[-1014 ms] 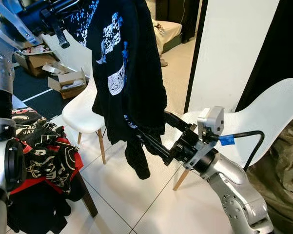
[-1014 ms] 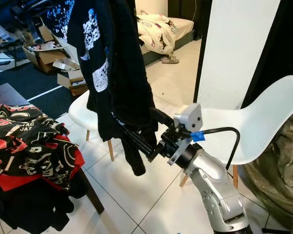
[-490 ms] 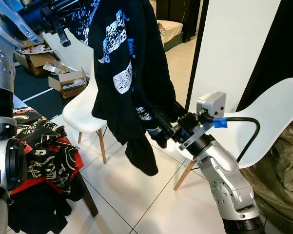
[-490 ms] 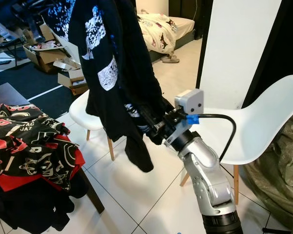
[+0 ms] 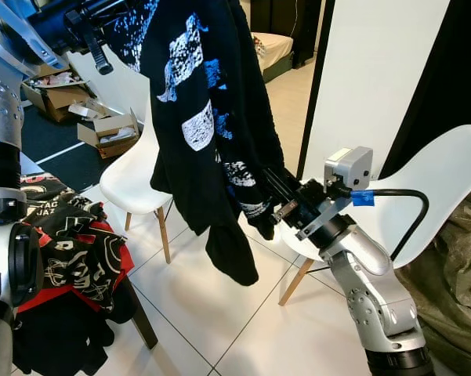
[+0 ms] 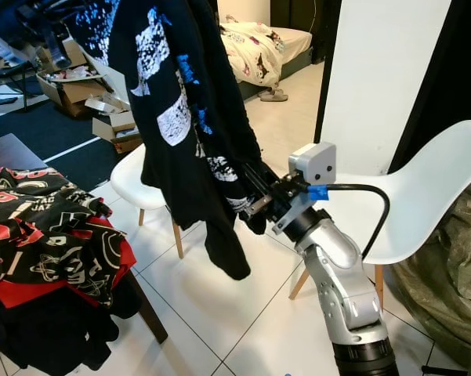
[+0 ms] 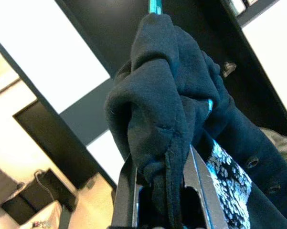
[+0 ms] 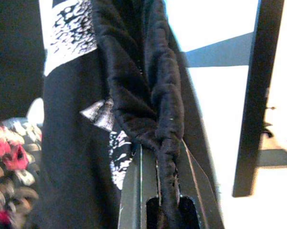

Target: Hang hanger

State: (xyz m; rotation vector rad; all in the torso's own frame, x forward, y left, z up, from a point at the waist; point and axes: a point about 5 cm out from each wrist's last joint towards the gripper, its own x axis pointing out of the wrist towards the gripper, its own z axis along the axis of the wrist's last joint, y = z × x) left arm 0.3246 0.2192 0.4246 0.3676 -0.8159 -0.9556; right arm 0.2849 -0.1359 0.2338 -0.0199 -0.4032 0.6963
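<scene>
A black garment (image 5: 211,102) with white and blue print hangs high at the upper left. My left gripper (image 7: 164,164) is raised there and shut on a bunch of its dark cloth; a teal hanger (image 7: 154,5) pokes out above the bunch. My right gripper (image 5: 273,192) reaches in from the right at mid height. In the right wrist view its fingers (image 8: 133,181) are shut on a rolled edge of the garment (image 8: 153,95). The garment's lower tail (image 5: 231,251) dangles free over the floor.
A white chair (image 5: 133,180) stands behind the garment and another white chair (image 5: 439,188) sits behind my right arm. A table at the left carries a red and black heap of clothes (image 5: 70,251). Cardboard boxes (image 5: 110,129) lie on the floor behind; a white wall panel (image 5: 376,78) stands at right.
My right gripper shifted a little at the garment's side and closed on its edge, drawing it to the right. The garment swung and turned slightly. The left arm stayed up.
</scene>
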